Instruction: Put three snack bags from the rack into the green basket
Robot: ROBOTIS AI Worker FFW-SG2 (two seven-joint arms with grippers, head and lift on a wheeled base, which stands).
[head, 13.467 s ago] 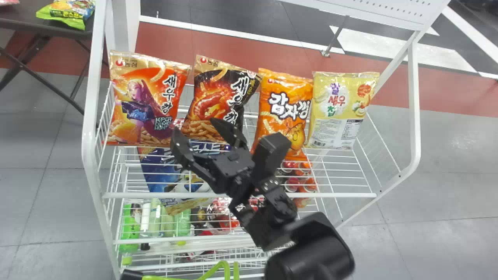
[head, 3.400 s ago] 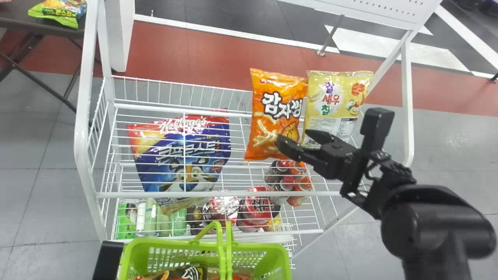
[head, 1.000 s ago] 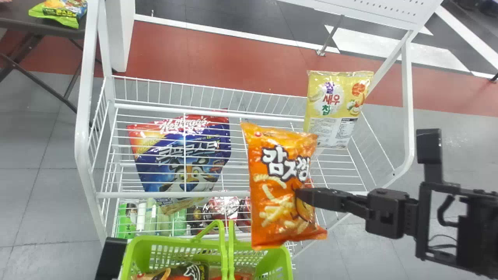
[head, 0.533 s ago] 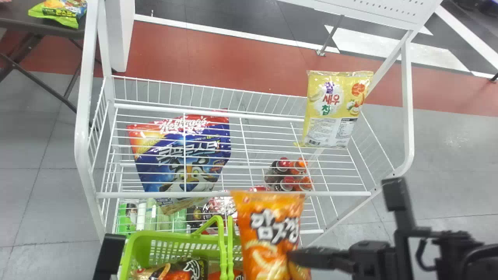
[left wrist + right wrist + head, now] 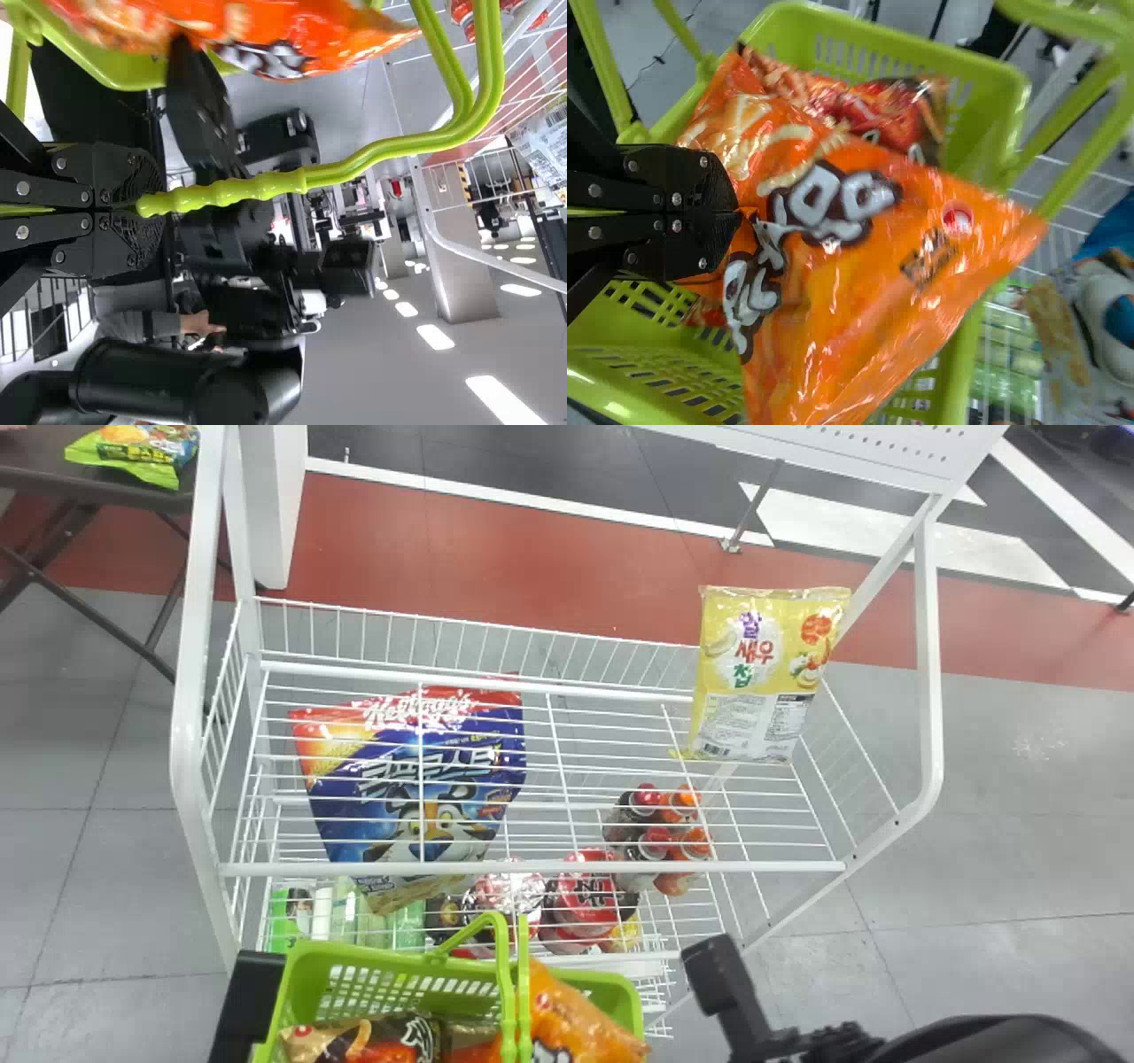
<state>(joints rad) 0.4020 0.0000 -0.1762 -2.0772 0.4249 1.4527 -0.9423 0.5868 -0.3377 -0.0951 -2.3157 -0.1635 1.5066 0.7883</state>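
Note:
My right gripper's arm (image 5: 731,992) is at the bottom edge in the head view. In the right wrist view my right gripper (image 5: 735,212) is shut on the orange snack bag (image 5: 859,283), inside and above the green basket (image 5: 992,97). A dark-and-red snack bag (image 5: 895,115) lies beneath it. The head view has the orange bag (image 5: 589,1027) at the basket's (image 5: 306,974) right part, beside a brown-black bag (image 5: 372,1041). My left arm (image 5: 248,1001) stays at the basket's left; its gripper (image 5: 146,205) is shut on the basket handle (image 5: 381,155).
On the white wire rack (image 5: 532,866), a yellow snack bag (image 5: 766,664) stands at the right. A blue cereal bag (image 5: 416,779), bottles (image 5: 656,841) and red packs (image 5: 585,899) sit on lower shelves. A dark table (image 5: 35,469) with a green snack bag (image 5: 137,452) stands far left.
Two bags have left the rack's left side, and bags now lie in the basket. The orange bag was taken from the rack, then carried down and left to the basket by my right arm.

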